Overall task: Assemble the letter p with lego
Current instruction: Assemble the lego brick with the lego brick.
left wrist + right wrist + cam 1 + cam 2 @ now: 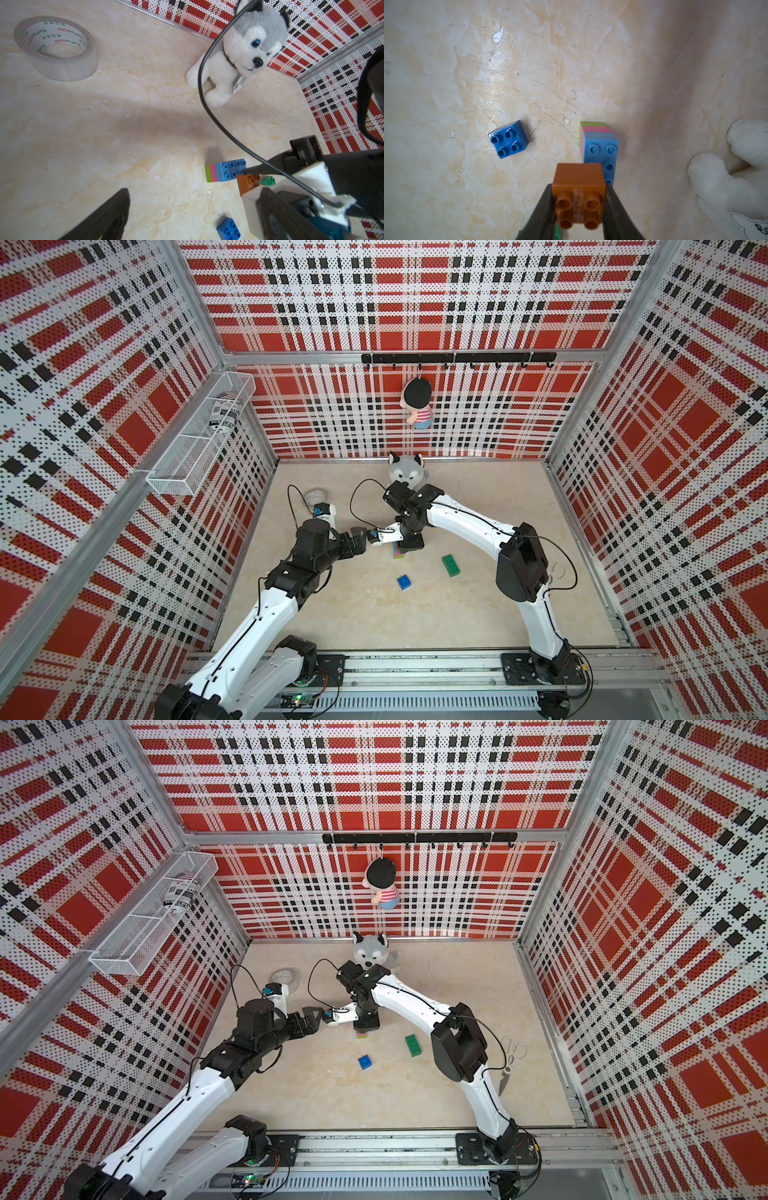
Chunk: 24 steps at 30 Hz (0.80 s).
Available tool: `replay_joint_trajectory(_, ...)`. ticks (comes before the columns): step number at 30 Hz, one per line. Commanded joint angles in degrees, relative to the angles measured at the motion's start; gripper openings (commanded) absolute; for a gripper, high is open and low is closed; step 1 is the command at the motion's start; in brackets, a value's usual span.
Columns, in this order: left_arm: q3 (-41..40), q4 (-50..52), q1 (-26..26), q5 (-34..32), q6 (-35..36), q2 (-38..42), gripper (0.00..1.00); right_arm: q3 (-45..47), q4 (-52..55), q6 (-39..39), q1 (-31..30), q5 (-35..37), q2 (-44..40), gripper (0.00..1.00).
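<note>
My right gripper (579, 193) is shut on an orange brick (579, 182), studs toward the camera. Close beside it stands a small stack: lime (591, 124) at the bottom, pink (595, 129), then a long light blue brick (602, 149) on top. The orange brick overlaps one end of the light blue one; contact cannot be told. A dark blue square brick (404, 582) and a long dark green brick (451, 565) lie loose on the table. My left gripper (315, 1018) is open and holds nothing, hovering just left of the right wrist. In the left wrist view the stack (230, 169) lies ahead.
A clear tape roll (56, 47) sits at the back left and a husky plush (245, 52) at the back wall behind the right arm. Scissors (513, 1052) lie by the right wall. A doll (417, 406) hangs from the hook rail; a wire basket (199, 435) hangs on the left wall.
</note>
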<state>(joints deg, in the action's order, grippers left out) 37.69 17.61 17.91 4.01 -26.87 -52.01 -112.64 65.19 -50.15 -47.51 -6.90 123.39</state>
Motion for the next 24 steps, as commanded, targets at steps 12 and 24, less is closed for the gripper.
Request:
replay_joint_trajectory(12,0.8,-0.36,-0.42,0.03,0.24,0.66,0.98,-2.63,-0.67,-0.74,0.22,-0.88,3.81,0.23)
replay_joint_trajectory(24,0.89,-0.34,-0.42,0.08,0.33,0.52,0.99,-3.5,-1.64,-0.57,0.66,0.04,4.33,0.23)
